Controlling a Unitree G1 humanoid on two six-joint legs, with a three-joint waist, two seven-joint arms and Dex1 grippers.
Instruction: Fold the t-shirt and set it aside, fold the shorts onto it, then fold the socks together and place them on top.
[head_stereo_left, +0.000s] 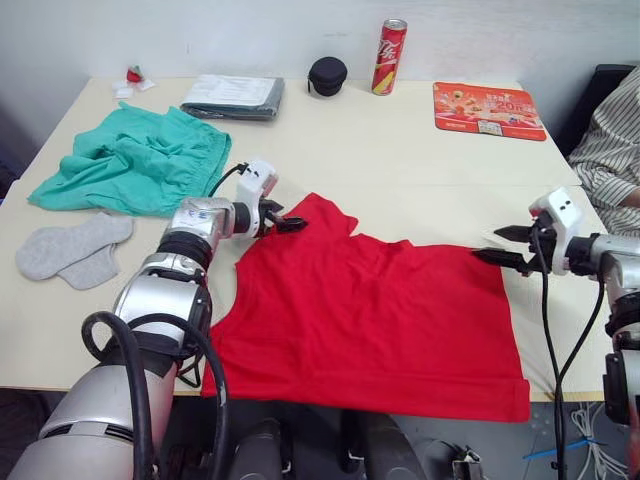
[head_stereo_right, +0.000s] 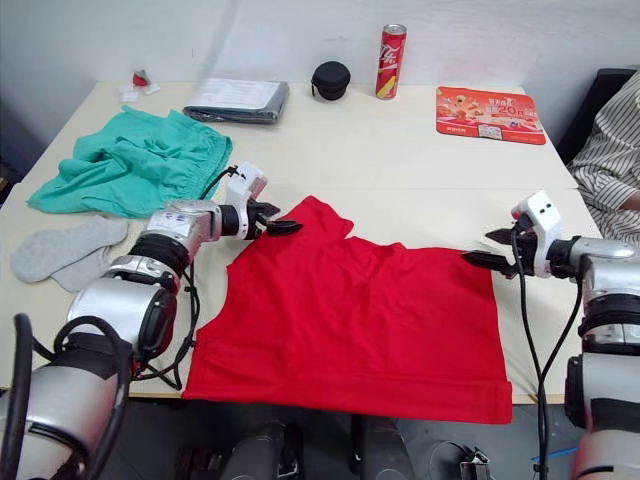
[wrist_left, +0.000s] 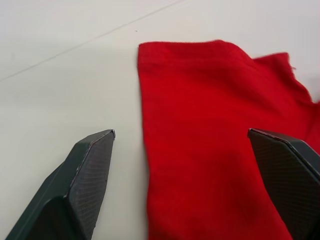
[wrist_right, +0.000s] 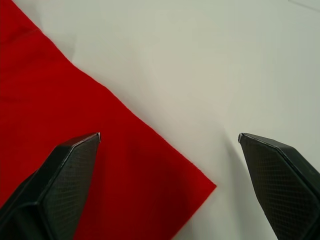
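Both tools wide open, left tool (head_stereo_left: 284, 222) and right tool (head_stereo_left: 500, 246) over t-shirt (head_stereo_left: 370, 320) corners

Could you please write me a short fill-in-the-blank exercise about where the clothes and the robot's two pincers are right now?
1. The left pincer is ____, its fingers straddling an edge of the t-shirt.
2. The socks lie beside the ____ shorts.
3. The right pincer hangs open over a ____ of the t-shirt.
4. The shorts lie ____, not yet folded.

Missing words: open; teal-green; corner; crumpled
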